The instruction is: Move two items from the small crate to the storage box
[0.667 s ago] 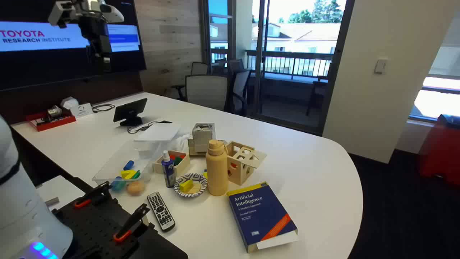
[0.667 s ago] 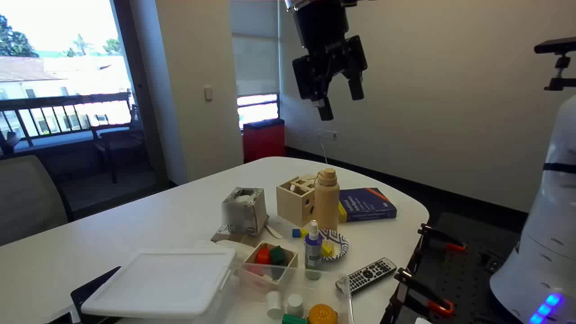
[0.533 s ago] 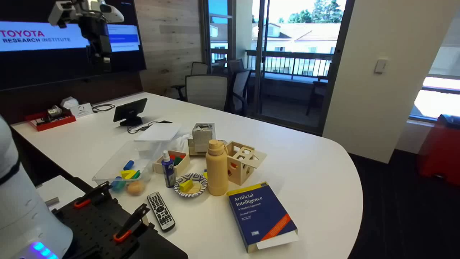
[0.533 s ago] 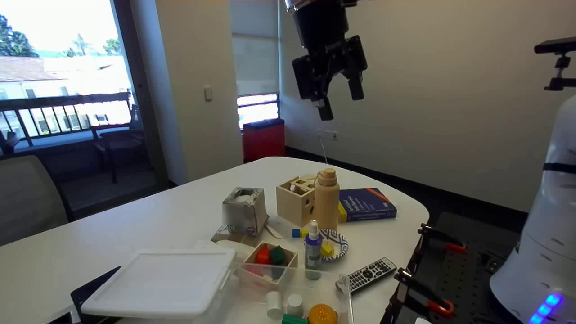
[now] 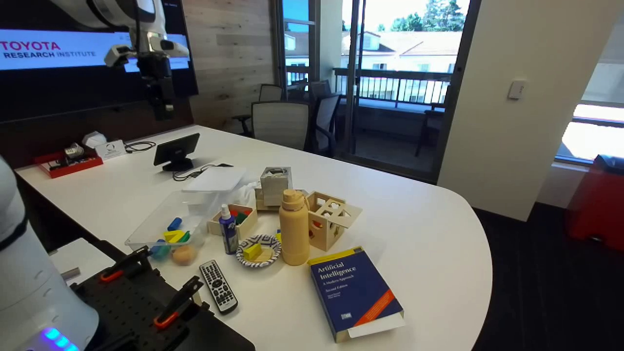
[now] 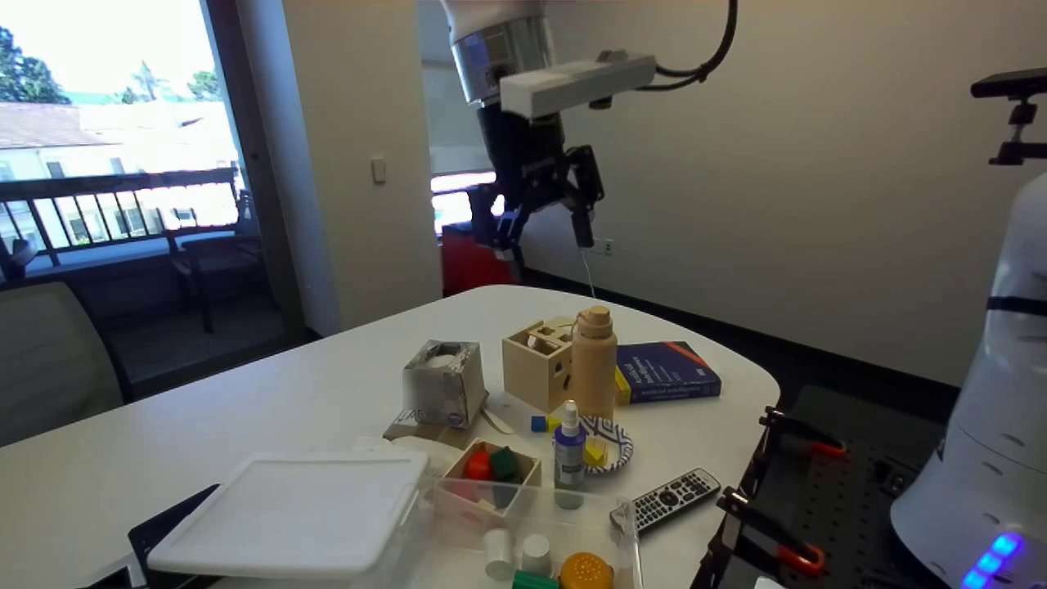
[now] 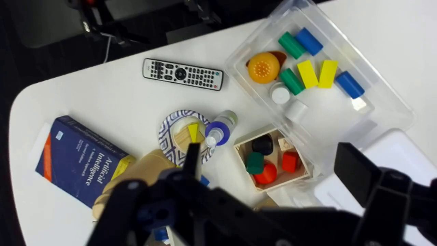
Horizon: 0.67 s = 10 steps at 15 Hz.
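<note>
End effector, jaws parted around nothing, hangs well above the surface, and in the wrist view the small wooden crate of blocks shows framed between them at twelve o'clock, the clear plastic storage box beyond it at one.

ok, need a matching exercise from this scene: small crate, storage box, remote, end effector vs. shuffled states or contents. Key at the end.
Things
1. small crate
2. storage box
3. remote
4. end effector

States or contents
A. clear plastic
B. open, in mid-air
C. holds red pieces
D. lies flat, face up

Pairs: 1-C, 2-A, 3-D, 4-B
</note>
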### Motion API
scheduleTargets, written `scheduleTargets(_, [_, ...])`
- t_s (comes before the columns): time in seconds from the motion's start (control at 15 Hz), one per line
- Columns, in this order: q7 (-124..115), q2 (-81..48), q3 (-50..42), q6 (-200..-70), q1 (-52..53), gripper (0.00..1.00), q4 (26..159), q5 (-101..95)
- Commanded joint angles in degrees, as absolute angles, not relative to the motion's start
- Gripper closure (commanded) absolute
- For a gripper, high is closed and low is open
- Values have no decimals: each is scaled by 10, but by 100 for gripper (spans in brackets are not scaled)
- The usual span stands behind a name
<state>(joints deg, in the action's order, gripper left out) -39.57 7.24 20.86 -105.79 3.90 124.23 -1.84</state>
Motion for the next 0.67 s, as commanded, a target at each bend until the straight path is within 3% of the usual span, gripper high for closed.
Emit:
scheduleTargets(0.0, [-490, -60, 179, -1180, 59, 0, 1205, -67])
scheduleTargets(0.27, [-580, -195, 102, -1331, 92, 0, 1178, -147])
scheduleTargets(0.6, [-591, -314, 31, -1380, 131, 0, 1135, -119])
